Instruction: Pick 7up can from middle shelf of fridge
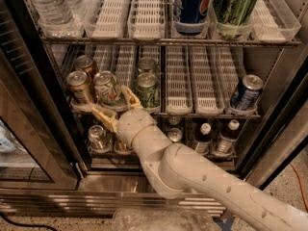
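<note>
Camera view showed my tool (pixel 110 101) left of centre in the frame, at the front edge of the middle shelf (pixel 202 88) of the fridge (pixel 57 198). Its two yellowish fingers were spread apart and gripped nothing. The 7up can (pixel 107 86) leaned to the left between the spread tips, with a whitish-silver body, green and reddish-orange marks and a silver top. A copper-orange can (pixel 78 86) stood just left of it, and a darker green can (pixel 147 89) stood to its right.
</note>
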Controlling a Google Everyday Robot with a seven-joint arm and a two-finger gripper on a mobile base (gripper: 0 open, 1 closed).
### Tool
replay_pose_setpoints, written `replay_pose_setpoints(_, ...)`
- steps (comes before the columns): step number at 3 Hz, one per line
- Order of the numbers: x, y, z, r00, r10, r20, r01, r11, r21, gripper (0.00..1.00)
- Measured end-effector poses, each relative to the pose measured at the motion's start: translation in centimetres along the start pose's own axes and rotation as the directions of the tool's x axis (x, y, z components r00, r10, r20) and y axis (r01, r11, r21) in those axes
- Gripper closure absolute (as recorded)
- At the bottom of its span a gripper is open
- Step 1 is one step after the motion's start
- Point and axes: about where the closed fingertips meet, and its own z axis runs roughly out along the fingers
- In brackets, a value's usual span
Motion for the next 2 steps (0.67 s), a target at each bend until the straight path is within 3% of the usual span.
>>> replay_pose_setpoints(2, -0.42, 0.34, -0.14, 1.000, -0.010, 0.010, 0.010, 0.9999, -0.003, 0.10)
